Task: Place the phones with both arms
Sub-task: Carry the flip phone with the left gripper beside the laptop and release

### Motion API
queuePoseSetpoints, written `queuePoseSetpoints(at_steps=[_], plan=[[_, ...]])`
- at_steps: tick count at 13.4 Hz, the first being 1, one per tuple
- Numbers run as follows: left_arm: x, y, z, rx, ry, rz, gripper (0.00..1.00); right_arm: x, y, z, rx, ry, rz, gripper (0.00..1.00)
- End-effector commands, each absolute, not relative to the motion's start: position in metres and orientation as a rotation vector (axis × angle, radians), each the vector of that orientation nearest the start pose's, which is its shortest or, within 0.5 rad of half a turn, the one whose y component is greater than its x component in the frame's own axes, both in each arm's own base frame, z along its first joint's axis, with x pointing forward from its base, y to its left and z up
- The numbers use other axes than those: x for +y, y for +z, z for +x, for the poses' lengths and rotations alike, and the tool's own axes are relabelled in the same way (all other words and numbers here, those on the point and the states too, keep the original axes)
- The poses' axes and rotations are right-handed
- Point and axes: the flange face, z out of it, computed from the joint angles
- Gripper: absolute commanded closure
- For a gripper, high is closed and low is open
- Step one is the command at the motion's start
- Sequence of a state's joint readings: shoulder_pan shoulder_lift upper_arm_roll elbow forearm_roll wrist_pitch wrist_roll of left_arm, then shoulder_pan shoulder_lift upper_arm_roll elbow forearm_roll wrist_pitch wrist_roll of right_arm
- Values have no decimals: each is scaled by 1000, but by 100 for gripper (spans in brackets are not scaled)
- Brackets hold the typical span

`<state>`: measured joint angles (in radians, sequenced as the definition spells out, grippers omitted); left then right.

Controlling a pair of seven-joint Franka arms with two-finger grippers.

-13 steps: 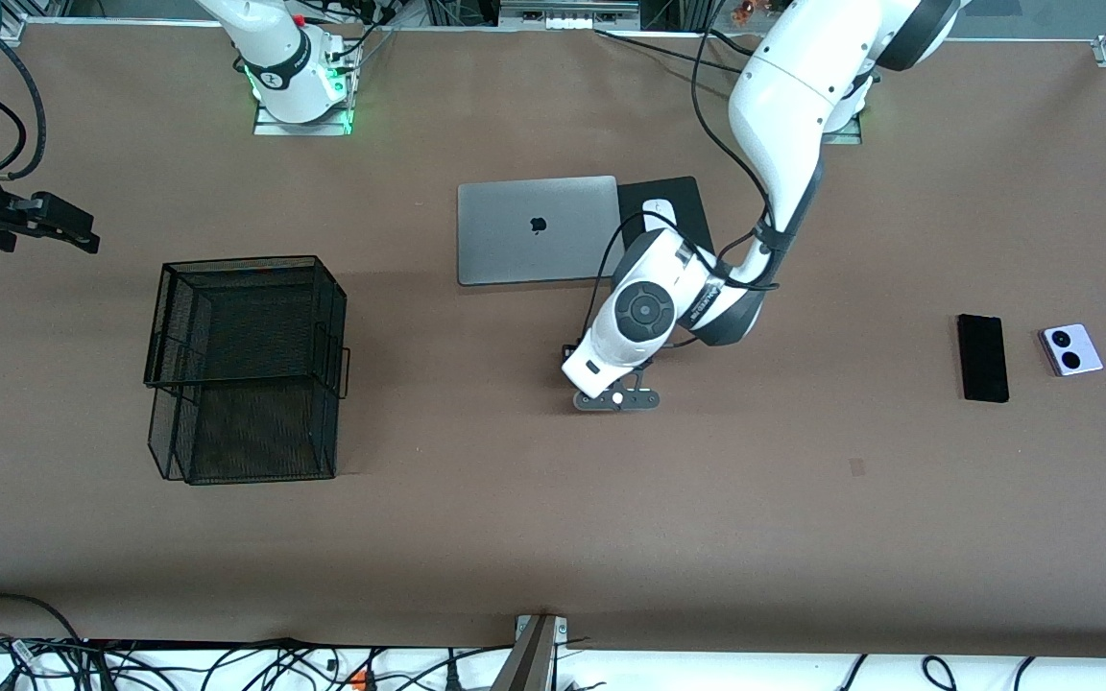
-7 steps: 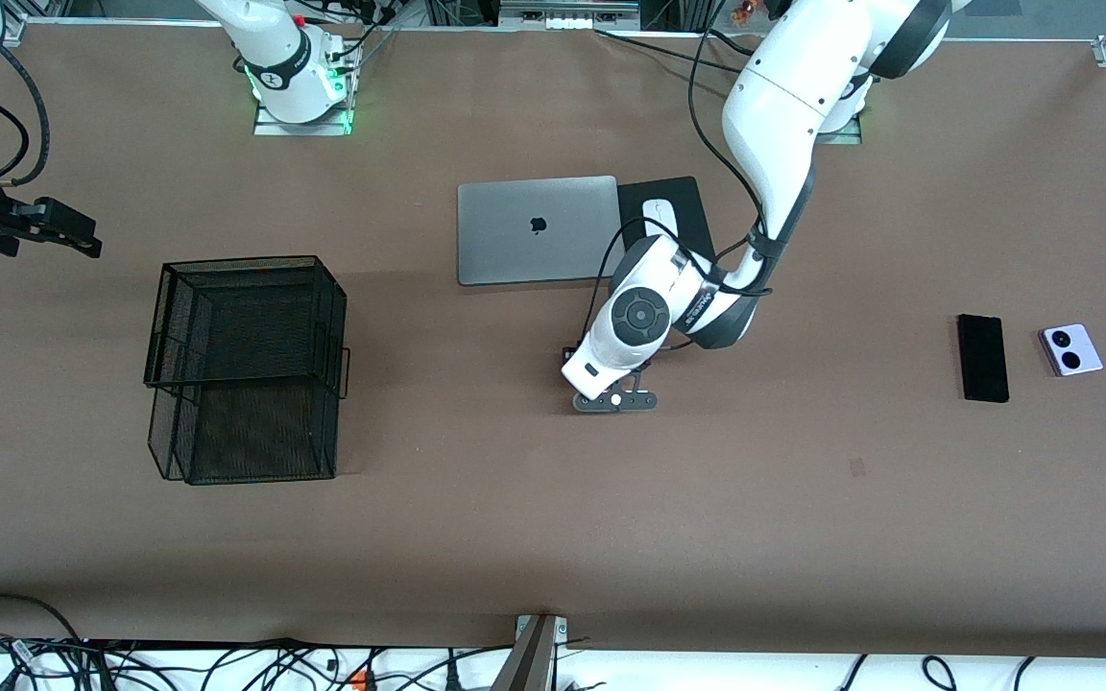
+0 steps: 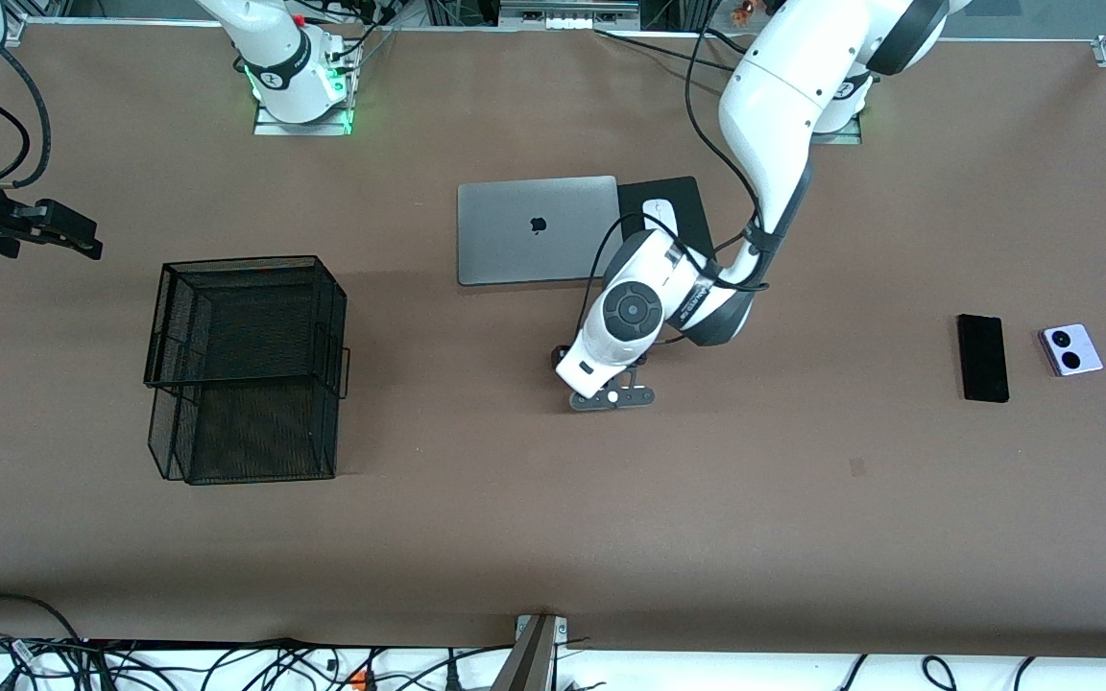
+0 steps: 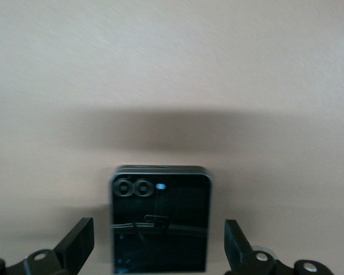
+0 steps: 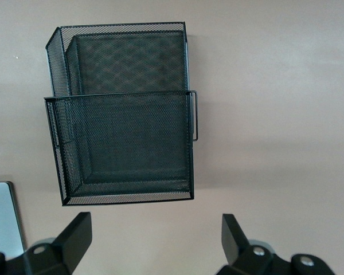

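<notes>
The dark folded phone (image 4: 160, 226) lies flat on the brown table, lenses up, between the spread fingers of my left gripper (image 4: 157, 230). The fingers straddle it without touching. In the front view my left gripper (image 3: 609, 395) is low over the middle of the table and hides that phone. The black slab phone (image 3: 982, 357) and the lilac-white folded phone (image 3: 1070, 349) lie side by side at the left arm's end of the table. My right gripper (image 3: 68, 233) is open and empty in the air at the right arm's end, as the right wrist view (image 5: 155, 224) confirms.
A black wire mesh basket (image 3: 246, 261) stands toward the right arm's end; it also fills the right wrist view (image 5: 120, 98). A closed grey laptop (image 3: 536, 228) and a white mouse (image 3: 659, 213) on a black pad (image 3: 685, 202) lie just farther from the camera than the left hand.
My left hand has shifted slightly toward the right arm's end of the table. The right gripper has barely moved. The phones have not moved.
</notes>
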<state>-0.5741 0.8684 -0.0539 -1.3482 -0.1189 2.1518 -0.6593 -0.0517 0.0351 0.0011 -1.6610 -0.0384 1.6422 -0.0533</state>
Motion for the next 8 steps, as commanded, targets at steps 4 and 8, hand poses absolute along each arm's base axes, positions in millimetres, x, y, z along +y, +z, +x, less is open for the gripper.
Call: queuePoseSetpoints(at_steps=[4, 8], plan=[[-342, 304, 631, -340, 202, -3066, 0, -3, 558, 577, -44, 76, -3176, 0], [-256, 342, 653, -410, 241, -2960, 0, 122, 530, 589, -30, 0, -3179, 0]])
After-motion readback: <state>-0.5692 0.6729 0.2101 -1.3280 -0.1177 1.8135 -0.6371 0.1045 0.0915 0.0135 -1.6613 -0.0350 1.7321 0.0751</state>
